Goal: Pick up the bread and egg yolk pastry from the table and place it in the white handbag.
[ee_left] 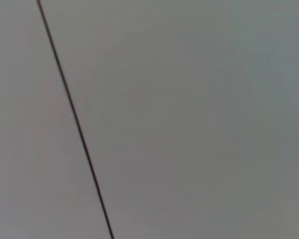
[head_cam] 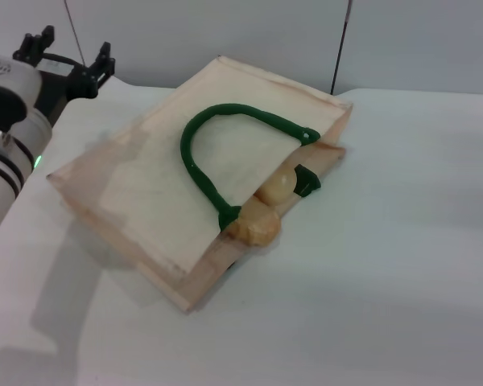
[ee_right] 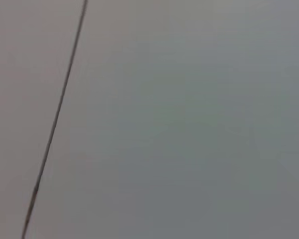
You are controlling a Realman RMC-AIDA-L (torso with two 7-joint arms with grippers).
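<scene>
The white handbag lies flat on the table in the head view, its green handle resting on top. At the bag's mouth, the pale round egg yolk pastry sits just inside the opening. The tan end of the bread pokes out of the mouth beside it. My left gripper is raised at the far left, well away from the bag, with its fingers apart and empty. My right gripper is out of view. Both wrist views show only a grey wall.
The white table runs to the right and front of the bag. A grey wall with thin dark vertical lines stands behind the table. My left arm's white body fills the left edge.
</scene>
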